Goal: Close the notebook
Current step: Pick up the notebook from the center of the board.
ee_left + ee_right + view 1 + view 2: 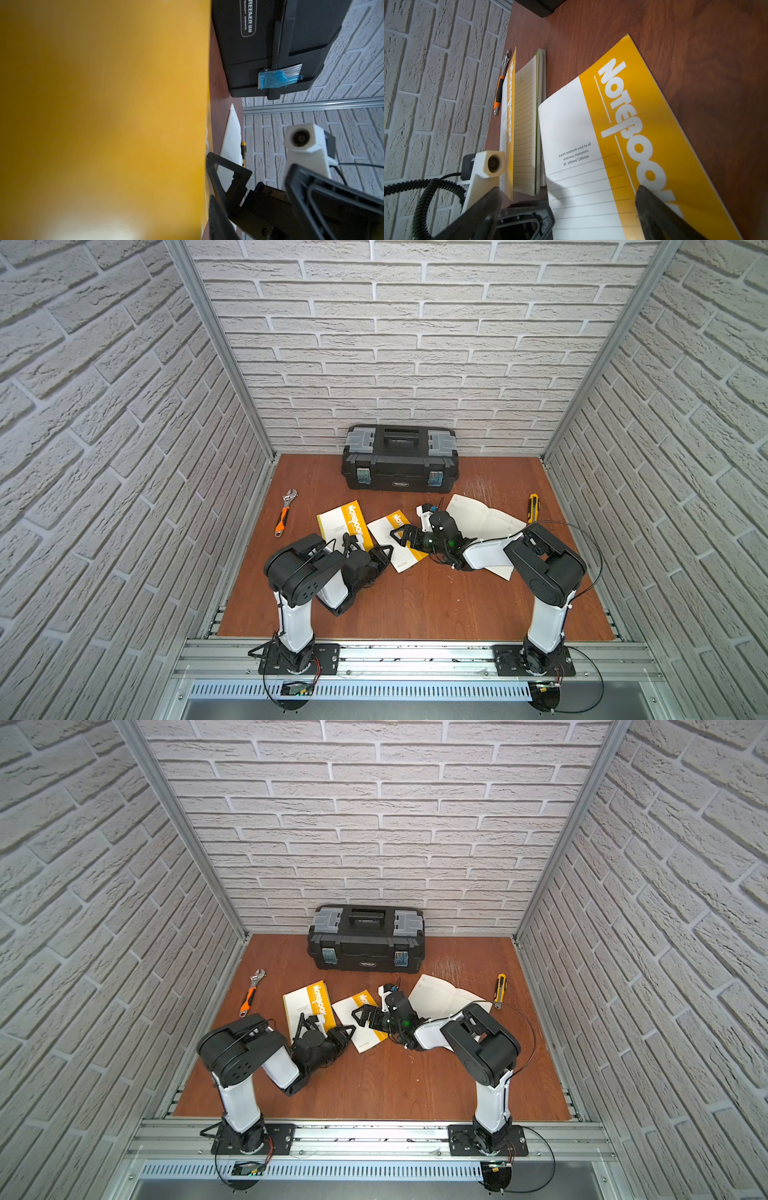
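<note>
Three notebooks: left notebook point(338, 520) at the left gripper point(368, 545), middle notebook point(571, 135) under the right gripper point(569, 188), open notebook point(478, 518) behind the right jaws, partly under that arm.
Task's thing: judged to be the left notebook. Its cover point(104, 104) stands off the pages point(525, 124), neither flat nor fully open.
Left jaws: apart in both top views, with nothing visibly grasped. The cover lies close against them, and it cannot be told whether its edge sits between them.
Right jaws: spread wide and empty, with one fingertip just above the middle notebook's yellow band.
Step in hand: probably tipping the cover down onto the pages.
Doing it well: push with one finger's flat side rather than pinching, and follow the cover's arc about the spine. Finish by pressing down near the free edge, ahead of the jaws.
Watch: one loose page stands between cover and stack, so it should fold under and not crease.
Risk: the thin book may slide on the table point(415, 605), so slow, downward pressure suits.
Remaining: the open notebook looks unclosed.
</note>
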`<state>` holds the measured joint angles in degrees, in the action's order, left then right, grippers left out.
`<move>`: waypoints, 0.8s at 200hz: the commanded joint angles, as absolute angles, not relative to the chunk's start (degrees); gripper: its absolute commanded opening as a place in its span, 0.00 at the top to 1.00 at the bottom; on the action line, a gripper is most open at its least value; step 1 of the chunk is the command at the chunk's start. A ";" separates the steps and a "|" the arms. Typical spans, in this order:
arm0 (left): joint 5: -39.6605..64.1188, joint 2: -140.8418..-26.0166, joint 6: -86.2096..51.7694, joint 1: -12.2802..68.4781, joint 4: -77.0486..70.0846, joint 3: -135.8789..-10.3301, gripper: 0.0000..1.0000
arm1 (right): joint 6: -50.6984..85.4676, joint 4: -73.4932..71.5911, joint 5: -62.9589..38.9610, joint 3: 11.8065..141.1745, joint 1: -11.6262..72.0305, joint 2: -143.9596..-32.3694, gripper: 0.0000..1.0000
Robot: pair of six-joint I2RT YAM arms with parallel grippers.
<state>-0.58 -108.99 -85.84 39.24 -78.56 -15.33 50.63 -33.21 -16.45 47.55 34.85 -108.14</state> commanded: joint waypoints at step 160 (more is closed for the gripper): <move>5.82 -94.16 -70.37 39.57 -47.83 -26.17 0.89 | 45.81 -25.45 -16.63 49.81 34.41 -90.03 0.00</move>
